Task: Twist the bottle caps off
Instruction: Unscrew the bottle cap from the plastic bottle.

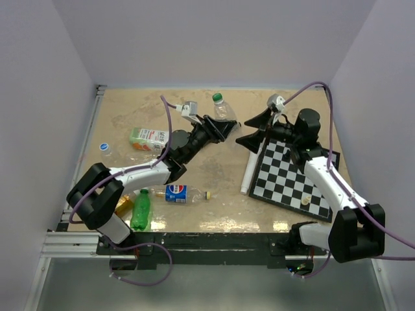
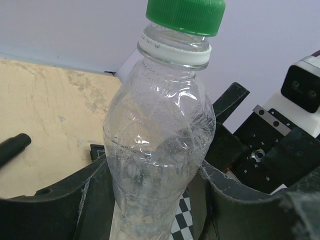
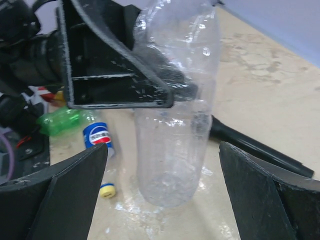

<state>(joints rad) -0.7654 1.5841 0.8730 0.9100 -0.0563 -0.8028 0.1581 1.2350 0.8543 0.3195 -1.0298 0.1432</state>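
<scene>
A chessboard (image 1: 295,175) lay near the right fingers (image 1: 258,119), a white tube (image 1: 249,170) alongside it. A carton (image 1: 148,138) lay left of the left fingers (image 1: 219,126).

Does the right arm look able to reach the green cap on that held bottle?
Probably yes. The green cap stands bare above the left claw; the right claw, wide open beside the bottle, only needs raising.

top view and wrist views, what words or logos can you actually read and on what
"pepsi", with the round logo: on the blue-label bottle lying on the table
white-and-green carton: has print, too small to read
clear bottle and its green cap: no text visible
</scene>
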